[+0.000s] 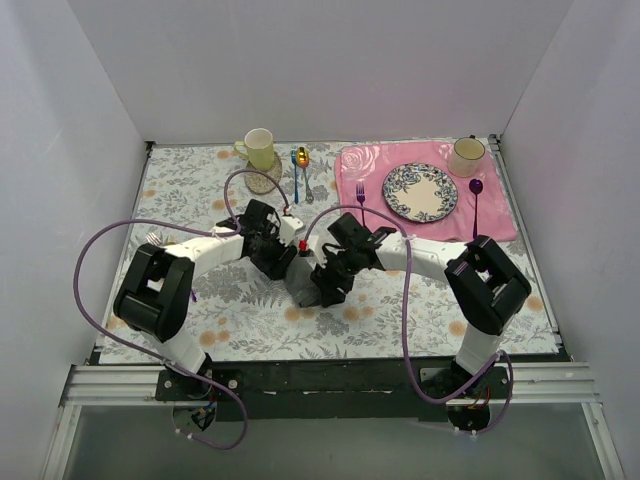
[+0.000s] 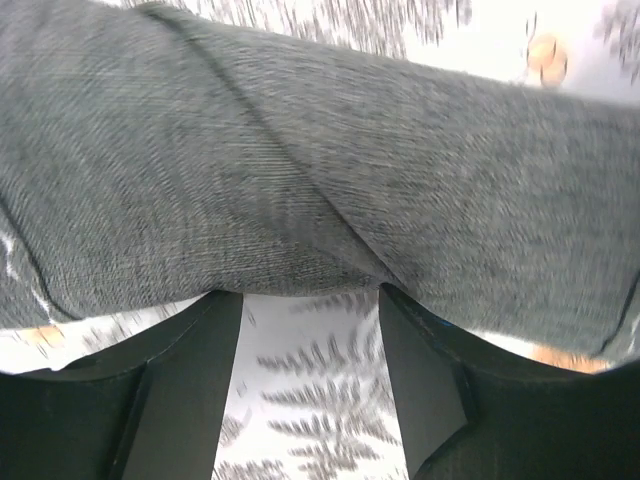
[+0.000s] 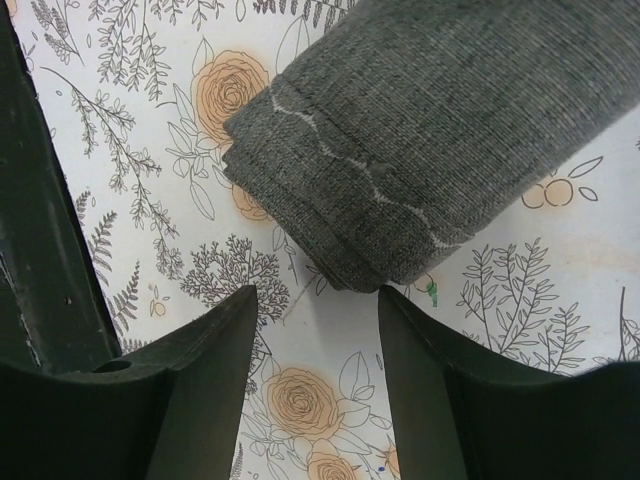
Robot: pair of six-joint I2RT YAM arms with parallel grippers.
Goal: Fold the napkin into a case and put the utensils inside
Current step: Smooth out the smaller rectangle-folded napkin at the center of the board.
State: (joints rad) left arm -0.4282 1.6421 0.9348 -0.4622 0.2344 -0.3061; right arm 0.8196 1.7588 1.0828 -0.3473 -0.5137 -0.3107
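The dark grey napkin (image 1: pixel 302 287) lies folded on the floral tablecloth between my two grippers. In the left wrist view the napkin (image 2: pixel 300 180) fills the upper frame, its edge against the tips of my left gripper (image 2: pixel 308 296), which is open with only tablecloth between the fingers. My right gripper (image 3: pixel 318 292) is open too, and a folded, stitched corner of the napkin (image 3: pixel 420 150) sits just beyond its tips. Seen from the top, my left gripper (image 1: pixel 288 260) and right gripper (image 1: pixel 326 285) flank the cloth. The utensils (image 1: pixel 304 172) lie at the back beside a yellow mug.
A yellow mug (image 1: pixel 259 149) stands at the back. The pink placemat (image 1: pixel 500 205) at the back right carries a patterned plate (image 1: pixel 420 192), a cream cup (image 1: pixel 466 156), a purple fork (image 1: pixel 361 200) and a purple spoon (image 1: pixel 476 200).
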